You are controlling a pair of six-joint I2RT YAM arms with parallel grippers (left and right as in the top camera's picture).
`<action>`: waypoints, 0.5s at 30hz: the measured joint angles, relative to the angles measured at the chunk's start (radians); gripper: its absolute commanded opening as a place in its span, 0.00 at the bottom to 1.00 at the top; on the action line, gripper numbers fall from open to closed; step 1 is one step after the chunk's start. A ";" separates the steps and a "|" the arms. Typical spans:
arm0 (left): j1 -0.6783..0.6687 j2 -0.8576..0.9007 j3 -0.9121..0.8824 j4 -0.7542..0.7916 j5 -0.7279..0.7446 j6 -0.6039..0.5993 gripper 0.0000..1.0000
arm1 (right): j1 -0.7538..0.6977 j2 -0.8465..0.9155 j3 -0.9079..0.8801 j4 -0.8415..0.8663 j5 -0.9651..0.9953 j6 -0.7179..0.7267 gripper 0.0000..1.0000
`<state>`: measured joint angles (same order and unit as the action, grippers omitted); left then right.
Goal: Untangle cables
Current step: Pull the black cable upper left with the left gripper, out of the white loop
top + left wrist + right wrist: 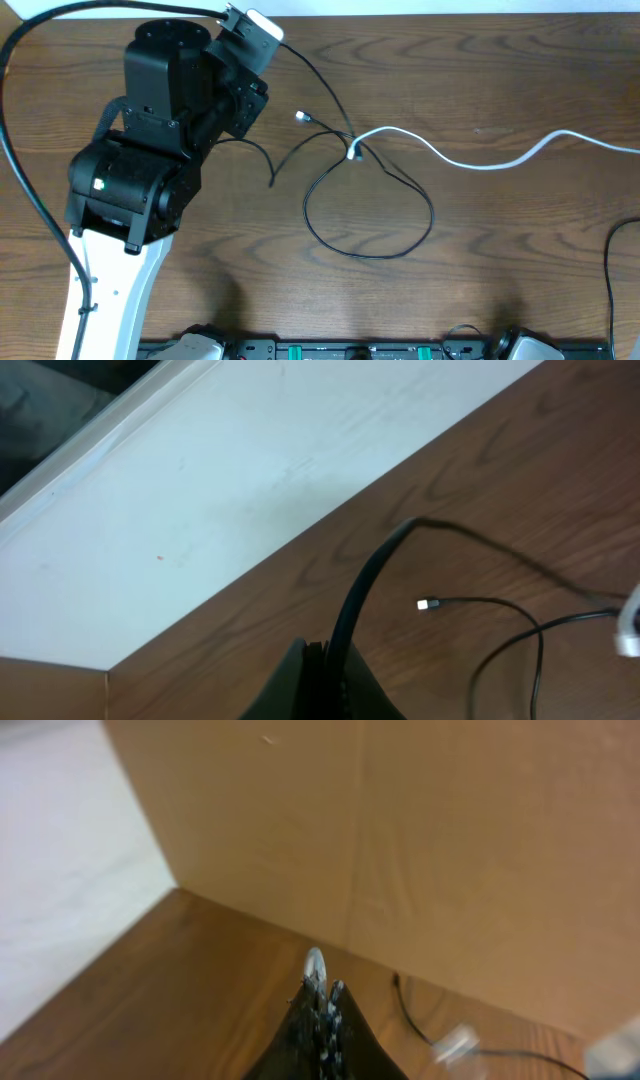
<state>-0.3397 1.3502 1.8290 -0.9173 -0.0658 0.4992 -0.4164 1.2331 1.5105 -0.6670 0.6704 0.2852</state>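
The black cable [368, 205] lies in a big loop at mid-table, with one small plug end [300, 117] free. A strand runs up-left to my left gripper [262, 38], near the table's far edge. In the left wrist view the left gripper [335, 660] is shut on the black cable [375, 565]; the plug [425, 603] lies beyond it. The white cable [470, 160] starts at the loop's top [355, 152] and runs off the right edge. My right gripper [322, 988] is outside the overhead view and is shut on a white cable end [315, 963].
A thick black arm wire [22, 160] curves down the left side and another [609, 270] shows at the right edge. A white floor strip [200, 510] lies past the table's far edge. A tan wall [400, 840] stands ahead of the right gripper. Equipment [350, 350] lines the front edge.
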 measured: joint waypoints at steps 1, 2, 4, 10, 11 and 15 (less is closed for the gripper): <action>0.005 0.000 0.000 0.000 -0.001 0.000 0.07 | -0.025 0.014 0.000 -0.005 -0.002 0.009 0.01; 0.006 0.000 0.000 0.000 -0.001 0.000 0.07 | -0.039 0.023 0.000 -0.007 -0.004 0.016 0.01; 0.007 0.000 0.000 -0.001 0.000 0.000 0.07 | -0.056 0.037 0.000 -0.008 -0.006 0.023 0.01; 0.009 0.000 0.000 -0.014 -0.013 0.000 0.07 | -0.115 0.053 0.000 0.033 -0.019 0.037 0.01; 0.009 0.000 0.000 -0.014 -0.016 0.000 0.07 | -0.136 0.053 0.000 0.040 -0.020 0.045 0.01; 0.010 0.000 0.000 -0.015 -0.020 0.000 0.07 | -0.246 0.071 0.000 0.049 -0.032 0.105 0.01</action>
<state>-0.3298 1.3502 1.8290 -0.9325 -0.0856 0.4992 -0.6624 1.3041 1.5108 -0.6182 0.6380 0.3904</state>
